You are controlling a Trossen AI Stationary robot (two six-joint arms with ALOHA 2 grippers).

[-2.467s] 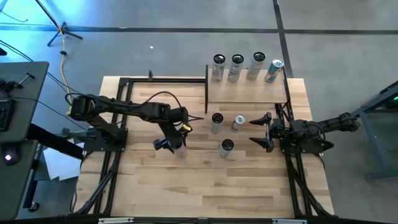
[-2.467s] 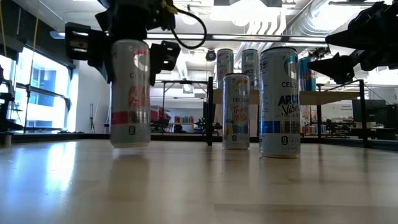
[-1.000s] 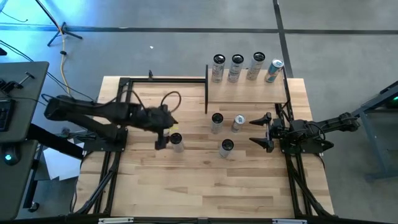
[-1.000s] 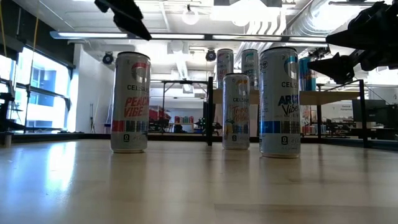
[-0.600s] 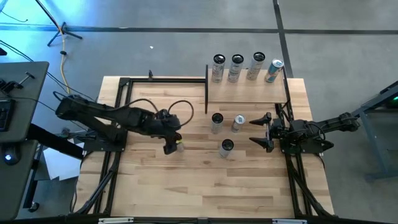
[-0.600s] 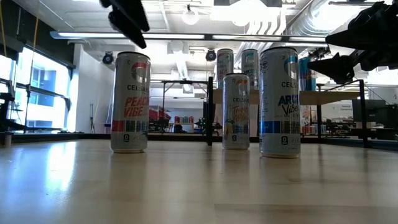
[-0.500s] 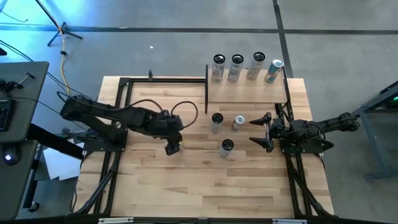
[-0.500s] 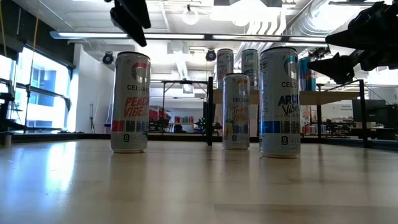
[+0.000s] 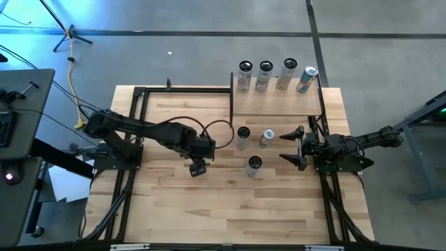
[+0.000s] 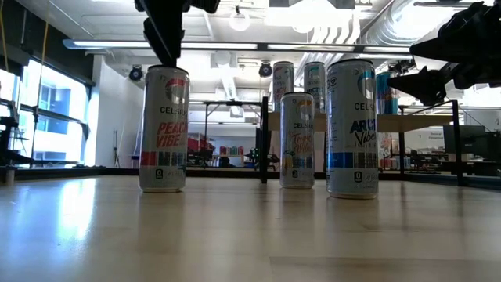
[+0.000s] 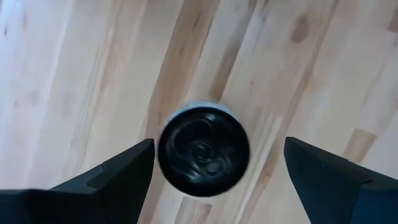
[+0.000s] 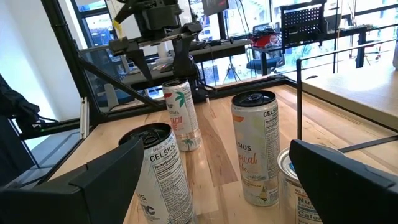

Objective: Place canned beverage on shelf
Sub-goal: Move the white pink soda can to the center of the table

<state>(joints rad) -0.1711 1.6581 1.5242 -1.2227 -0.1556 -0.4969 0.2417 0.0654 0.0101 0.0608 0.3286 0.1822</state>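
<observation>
Where the shelf [image 9: 277,103] stands in the upper right of the high view, four cans [image 9: 265,75] sit upright in a row along its far edge; their tops are closed, and the contents cannot be seen; the rightmost of them is blue and leans a little in that view.

Below the shelf, on the wooden surface [image 9: 230,202], three cans stand apart from one another in a loose group at centre right; in the right wrist view these read as a white-and-black can [image 12: 160,173], a pale can [image 12: 255,148] and a third can cut off at the frame's lower right edge; all are upright and sealed.

A fourth loose can, the Peach Vibe can [image 10: 164,129], stands alone at left of centre in the low view, upright and touching nothing; its dark lid [image 11: 203,151] fills the centre of the left wrist view.

The left gripper [image 9: 197,168] hangs directly above that can, jaws spread wide to either side of the lid and clear of it; nothing is held.

The right gripper [image 9: 293,148] waits at the right edge of the surface, just beside the three-can group, jaws wide and empty.
</observation>
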